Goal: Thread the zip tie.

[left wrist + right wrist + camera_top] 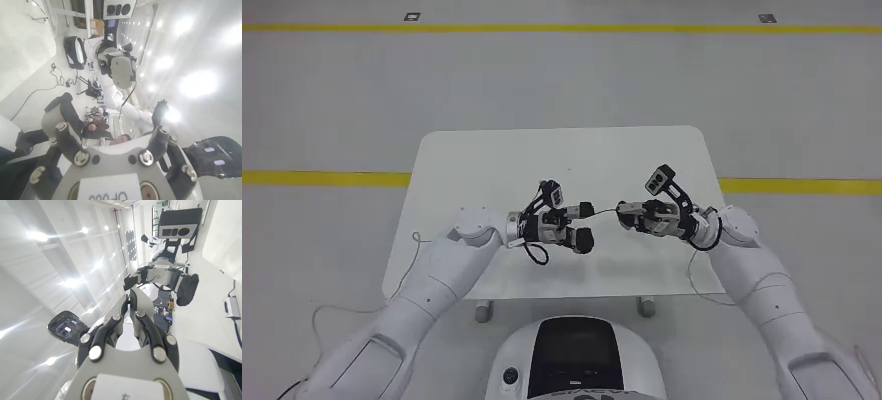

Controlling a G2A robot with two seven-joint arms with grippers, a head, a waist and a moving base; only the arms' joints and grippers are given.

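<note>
Above the table [542,160], zip tie [602,209] between left fingers [62,109] and right fingers [141,300].

White table [662,150], blk zip tie [602,210], yellow stripes [322,178] (on grey floor [342,100]).

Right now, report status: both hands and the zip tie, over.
Left hand open. Right hand shut on zip tie, which points toward left hand. Nothing else between the hands.
</note>
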